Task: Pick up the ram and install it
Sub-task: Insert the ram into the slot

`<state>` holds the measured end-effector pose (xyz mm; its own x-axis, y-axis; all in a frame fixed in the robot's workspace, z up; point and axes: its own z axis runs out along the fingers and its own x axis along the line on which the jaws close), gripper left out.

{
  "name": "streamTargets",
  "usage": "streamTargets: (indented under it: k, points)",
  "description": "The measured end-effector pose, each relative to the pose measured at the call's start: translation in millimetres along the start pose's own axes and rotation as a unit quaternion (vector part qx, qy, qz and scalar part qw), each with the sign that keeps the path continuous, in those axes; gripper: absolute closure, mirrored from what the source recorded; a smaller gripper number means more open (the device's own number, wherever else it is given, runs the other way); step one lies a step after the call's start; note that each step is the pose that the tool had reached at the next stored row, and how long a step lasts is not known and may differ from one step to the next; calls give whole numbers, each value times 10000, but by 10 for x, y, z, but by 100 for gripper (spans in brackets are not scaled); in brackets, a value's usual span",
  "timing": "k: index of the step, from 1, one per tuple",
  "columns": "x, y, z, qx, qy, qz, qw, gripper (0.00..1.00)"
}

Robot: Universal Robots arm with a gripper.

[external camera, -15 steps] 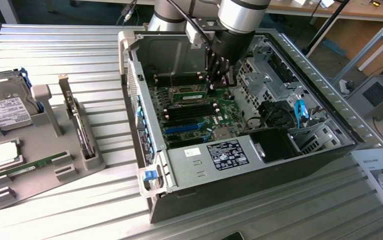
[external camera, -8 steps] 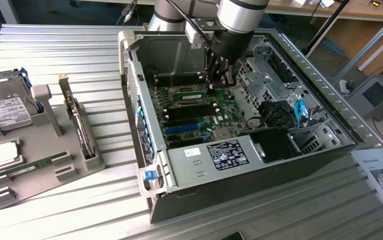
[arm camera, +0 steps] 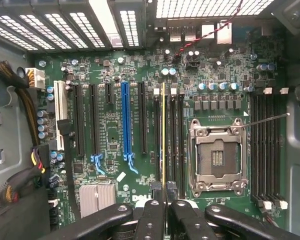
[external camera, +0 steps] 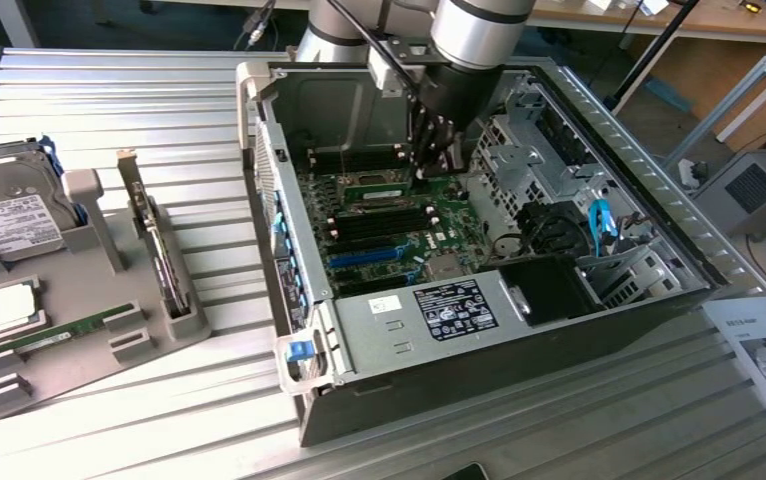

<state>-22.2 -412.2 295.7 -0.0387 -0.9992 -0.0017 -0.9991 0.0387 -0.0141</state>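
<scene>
Ram at the board
My gripper (arm camera: 163,204) pinches the ram (arm camera: 163,130), edge-on over the motherboard (arm camera: 110,165), just beside the CPU socket (arm camera: 218,157).

The table (external camera: 116,110) is ribbed bare metal, the holder (external camera: 156,350) matt grey plastic. The motherboard (arm camera: 115,165) is glossy green, the gripper (arm camera: 163,202) matt black, the ram (arm camera: 163,140) dull yellow along its edge

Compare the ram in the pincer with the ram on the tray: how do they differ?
Place: the held ram is inside the case, over the motherboard; the tray ram sits outside it. State: the pincer is shut on the held ram; the tray ram lies free. Shared: both are long, thin sticks.
</scene>
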Motion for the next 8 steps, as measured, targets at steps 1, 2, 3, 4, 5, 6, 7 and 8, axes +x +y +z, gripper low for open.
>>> streamTargets:
  k: [1,2,3,4,5,6,7,8]
  points:
    - [-1,0,15,0,0,0,10000,88]
    - [-2,0,24,0,0,0,10000,88]
    - [-3,1,36,0,0,0,10000,88]
    - [-4,1,43,0,0,0,10000,88]
    - [-4,1,51,0,0,0,10000,88]
    - [-5,1,60,0,0,0,10000,88]
    - [-5,0,68,0,1,0,10000,88]
    - [-5,1,74,0,1,0,10000,88]
